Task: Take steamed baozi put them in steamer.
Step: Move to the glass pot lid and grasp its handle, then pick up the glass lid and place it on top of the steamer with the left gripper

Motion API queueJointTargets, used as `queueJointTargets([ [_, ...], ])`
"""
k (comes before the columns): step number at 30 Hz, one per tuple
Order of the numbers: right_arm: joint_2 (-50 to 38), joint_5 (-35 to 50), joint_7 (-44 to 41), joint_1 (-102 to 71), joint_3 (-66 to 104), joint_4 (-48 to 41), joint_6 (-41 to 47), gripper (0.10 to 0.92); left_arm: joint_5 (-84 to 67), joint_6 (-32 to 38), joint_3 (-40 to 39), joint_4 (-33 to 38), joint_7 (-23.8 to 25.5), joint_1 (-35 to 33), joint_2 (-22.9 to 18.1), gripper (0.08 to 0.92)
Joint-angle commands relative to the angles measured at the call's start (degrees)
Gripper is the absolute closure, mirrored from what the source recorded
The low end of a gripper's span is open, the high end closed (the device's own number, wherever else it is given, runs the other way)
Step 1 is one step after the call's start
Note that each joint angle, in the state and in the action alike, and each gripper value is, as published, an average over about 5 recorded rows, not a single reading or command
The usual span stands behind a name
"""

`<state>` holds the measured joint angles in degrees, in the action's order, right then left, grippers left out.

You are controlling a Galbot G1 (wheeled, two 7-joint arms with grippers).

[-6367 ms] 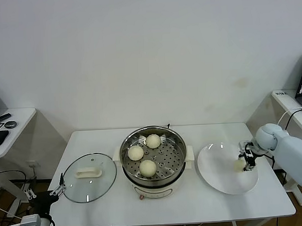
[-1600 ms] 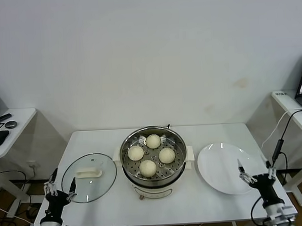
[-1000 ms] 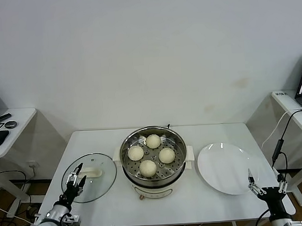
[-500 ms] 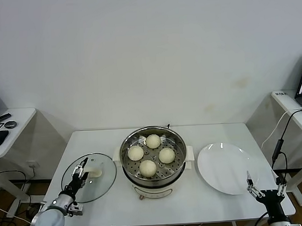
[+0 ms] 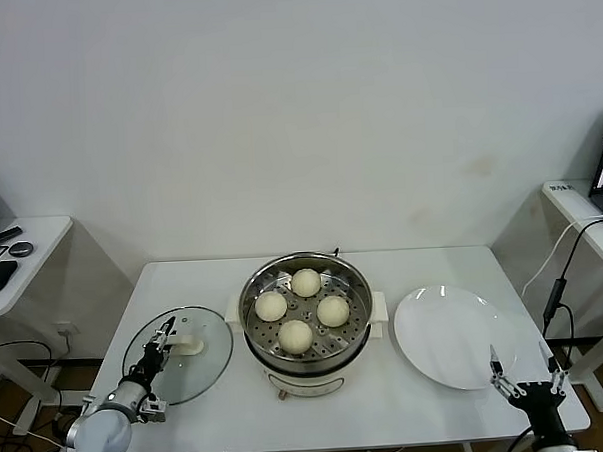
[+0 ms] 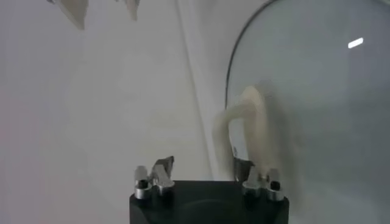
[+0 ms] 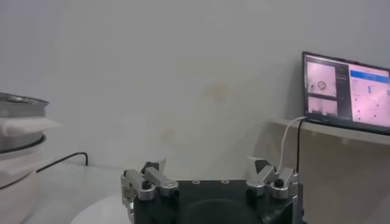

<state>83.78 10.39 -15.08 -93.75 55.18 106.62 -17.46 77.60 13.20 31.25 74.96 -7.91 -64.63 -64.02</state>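
Observation:
The steamer [image 5: 356, 284] stands mid-table, shiny steel on a cream base. Four cream-white baozi lie on its perforated tray: one at the back [image 5: 306, 282], one left [image 5: 271, 305], one right [image 5: 332, 311], one at the front [image 5: 295, 335]. My left gripper [image 5: 158, 342] is open and empty over the left part of the glass lid [image 5: 203, 365], close to its white handle [image 5: 192, 344]. The left wrist view shows the gripper [image 6: 207, 178], the handle [image 6: 244, 122] and the lid glass [image 6: 311, 85]. My right gripper [image 5: 523, 364] is open and empty at the table's front right corner, beside the plate; it also shows in the right wrist view [image 7: 210, 176].
A flat white plate [image 5: 446, 335] lies bare to the right of the steamer. A side table [image 5: 22, 253] stands far left and a laptop [image 7: 344, 91] on a shelf far right. The steamer's rim [image 7: 18, 106] shows in the right wrist view.
My left gripper has come down from the table's front edge over the lid, toward its handle. My right gripper has risen from the plate to the front right corner. One baozi has moved from the plate into the steamer.

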Motion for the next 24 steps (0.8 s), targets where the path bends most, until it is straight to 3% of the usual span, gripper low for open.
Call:
queueJointTargets([
  [1,-0.13,-0.48,0.0,-0.31,0.12,0.48,-0.12,0.203,-0.96,0.04,0.17,-1.53,-1.41,0.52,-0.05,0.528],
  [7,-0.45,-0.77,-0.24,-0.65,-0.3,0.78,-0.6,0.203,-3.36,-0.62,1.73,3.53,-4.79,-2.41,-0.09,0.718],
  [12,-0.78,-1.14,-0.51,-0.8,-1.01,0.98,-0.91,0.203,-9.49,-6.03,3.63,15.75,-3.1,-8.56,1.98,0.827],
  [19,-1.75,-1.64,-0.76,-0.8,-2.44,0.68,-1.33,0.203,-22.99,-22.35,7.38,37.31,4.51,-22.01,9.05,0.833],
  [24,-1.95,-2.31,-0.78,-0.58,-4.21,0.4,-1.29,0.203,-28.81,-32.09,8.28,49.36,10.51,-24.21,12.94,0.833],
])
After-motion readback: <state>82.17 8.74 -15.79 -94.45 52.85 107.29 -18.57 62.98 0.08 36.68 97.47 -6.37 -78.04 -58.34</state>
